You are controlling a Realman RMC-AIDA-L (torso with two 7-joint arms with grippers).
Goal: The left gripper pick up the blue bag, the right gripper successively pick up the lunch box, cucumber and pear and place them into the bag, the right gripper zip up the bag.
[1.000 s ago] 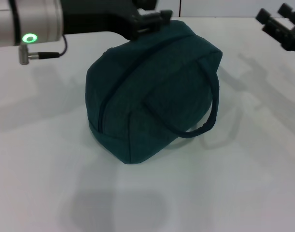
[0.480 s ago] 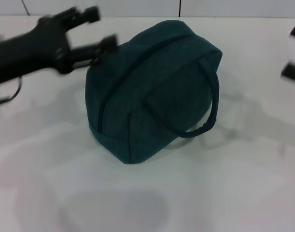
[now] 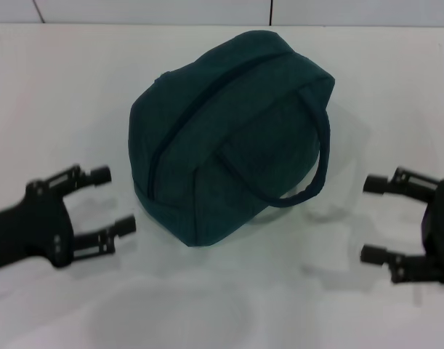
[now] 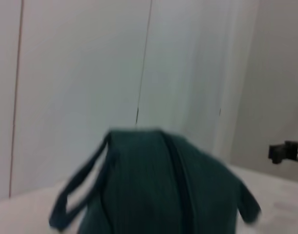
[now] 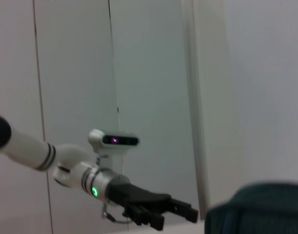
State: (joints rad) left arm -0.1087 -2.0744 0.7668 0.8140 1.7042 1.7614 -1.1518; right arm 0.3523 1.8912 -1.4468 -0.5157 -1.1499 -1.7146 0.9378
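Observation:
The blue bag [image 3: 229, 138] stands on the white table [image 3: 229, 305], its zip running closed along the top and one loop handle hanging over the near side. My left gripper [image 3: 114, 200] is above the table at the near left, open and empty, a short way from the bag's lower left corner. On the near right, my right gripper [image 3: 368, 218] is open too and holds nothing, clear of the handle. The left wrist view shows the blue bag [image 4: 158, 190] close up and the right gripper [image 4: 285, 151] beyond it. The lunch box, cucumber and pear are out of view.
The right wrist view looks across at the left gripper [image 5: 180, 214] on its arm, with a corner of the blue bag [image 5: 256, 209] in front. Pale wall panels stand behind the table.
The left gripper has left the top of the bag and swung down to the near left. The right gripper has come from the far right down to the near right. The bag has not moved.

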